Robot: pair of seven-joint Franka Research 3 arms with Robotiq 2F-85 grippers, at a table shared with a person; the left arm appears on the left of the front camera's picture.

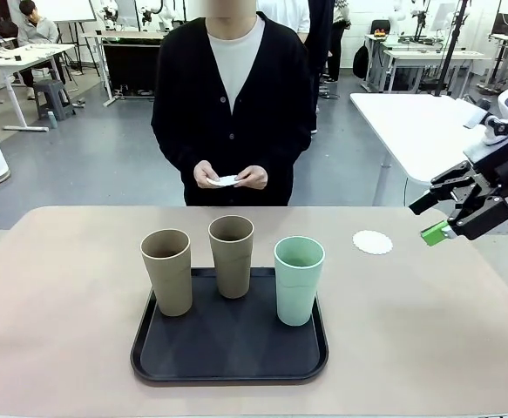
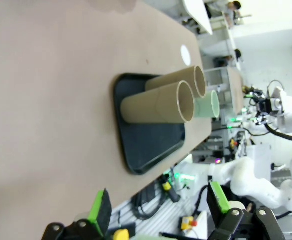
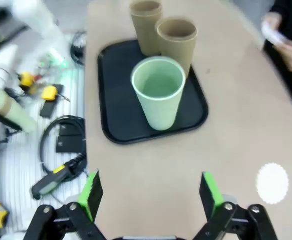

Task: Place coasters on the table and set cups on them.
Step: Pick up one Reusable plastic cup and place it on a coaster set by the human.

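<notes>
the right gripper (image 1: pixel 430 219) hangs above the table's right edge, tilted down and in toward the middle, with its white arm coming in from the right. its jaws stand wide apart with nothing between them. in its own wrist view the green pads (image 3: pixel 91 192) frame bare tabletop. the left gripper (image 2: pixel 160 205) is spread just as wide and is empty too. it is held out past the edge of the table (image 1: pixel 62 287), rolled so that the tabletop and tray stand sideways in its view.

one coaster (image 1: pixel 373 242), a thin white disc with a scalloped edge, lies flat on the table right of the tray (image 1: pixel 227 361), apart from it and near the right gripper. the three cups (image 1: pixel 232 255) stand upright on the black tray, two beige at left and back-middle and the mint cup (image 1: pixel 299 280) at right. all are matte, tapered and empty.

the person's hands (image 1: pixel 252 178) meet at waist height at the far side, holding a thin white piece (image 1: pixel 225 181) between them. it looks like a coaster, but i cannot tell whether it is one or several.

the right wrist view is blurred, so the coaster there is a plain white blob and the hands a smear at the edge. in the front view the right arm is cut off by the frame's right side.
</notes>
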